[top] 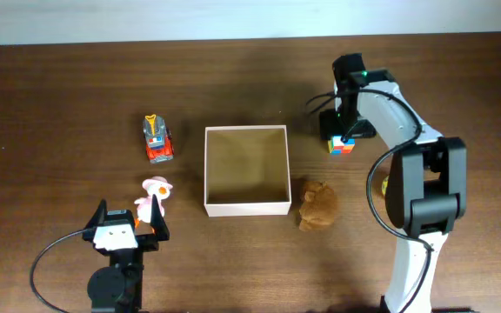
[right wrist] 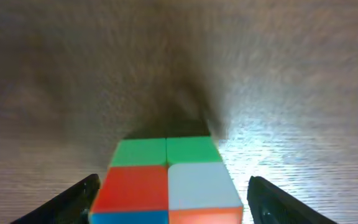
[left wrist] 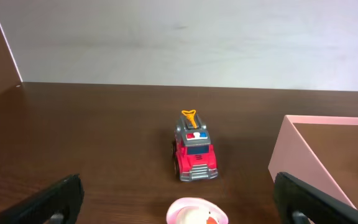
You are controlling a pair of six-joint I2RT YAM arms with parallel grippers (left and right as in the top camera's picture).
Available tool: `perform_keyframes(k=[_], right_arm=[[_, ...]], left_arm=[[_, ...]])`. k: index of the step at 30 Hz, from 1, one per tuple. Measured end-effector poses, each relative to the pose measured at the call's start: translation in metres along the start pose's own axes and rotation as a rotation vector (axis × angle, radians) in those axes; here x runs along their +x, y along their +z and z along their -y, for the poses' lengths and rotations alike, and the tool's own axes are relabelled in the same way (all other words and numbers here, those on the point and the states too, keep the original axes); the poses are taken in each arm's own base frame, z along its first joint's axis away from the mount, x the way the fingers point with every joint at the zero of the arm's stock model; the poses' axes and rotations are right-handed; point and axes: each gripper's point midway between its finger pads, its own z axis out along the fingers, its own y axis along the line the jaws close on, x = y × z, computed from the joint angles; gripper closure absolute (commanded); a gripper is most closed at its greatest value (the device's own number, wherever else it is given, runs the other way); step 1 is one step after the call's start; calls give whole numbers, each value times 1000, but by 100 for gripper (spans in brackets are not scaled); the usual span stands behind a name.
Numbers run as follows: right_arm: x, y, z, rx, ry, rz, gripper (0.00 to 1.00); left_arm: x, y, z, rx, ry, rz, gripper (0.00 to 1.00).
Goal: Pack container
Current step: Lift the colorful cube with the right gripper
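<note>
The container (top: pixel 246 207) is a square open box with white walls and a tan inside, at the table's middle; its wall also shows in the left wrist view (left wrist: pixel 303 155). It holds nothing. A multicoloured cube (top: pixel 342 145) lies to its right. My right gripper (top: pixel 344 135) is open, with a finger on each side of the cube (right wrist: pixel 166 180) and gaps between. My left gripper (top: pixel 133 216) is open at the front left. A white duck with a pink hat (top: pixel 153 198) stands between its fingers (left wrist: pixel 179 196), with only the hat (left wrist: pixel 197 213) and part of the head showing there.
A red toy fire truck (top: pixel 156 139) stands left of the container, also in the left wrist view (left wrist: pixel 194 152). A brown plush toy (top: pixel 317 205) lies by the container's front right corner. Something yellow (top: pixel 384 185) is partly hidden behind the right arm.
</note>
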Motion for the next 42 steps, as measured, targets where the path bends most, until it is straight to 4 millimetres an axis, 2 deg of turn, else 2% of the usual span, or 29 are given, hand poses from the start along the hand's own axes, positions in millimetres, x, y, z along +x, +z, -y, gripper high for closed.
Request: perform_keyframes(k=[4,20,31,42], right_arm=[[3,3,0,1,-1,-8,27],[-6,3,-1,-3,2,30,26],[6,17,-1,-1,1,2,27],[6,17,-2,-9,-1,2,41]], left_arm=[[0,0,0,0,0,0,1],[0,0,0,0,0,0,1],[0,0,0,0,0,0,1],[0,0,0,0,0,0,1]])
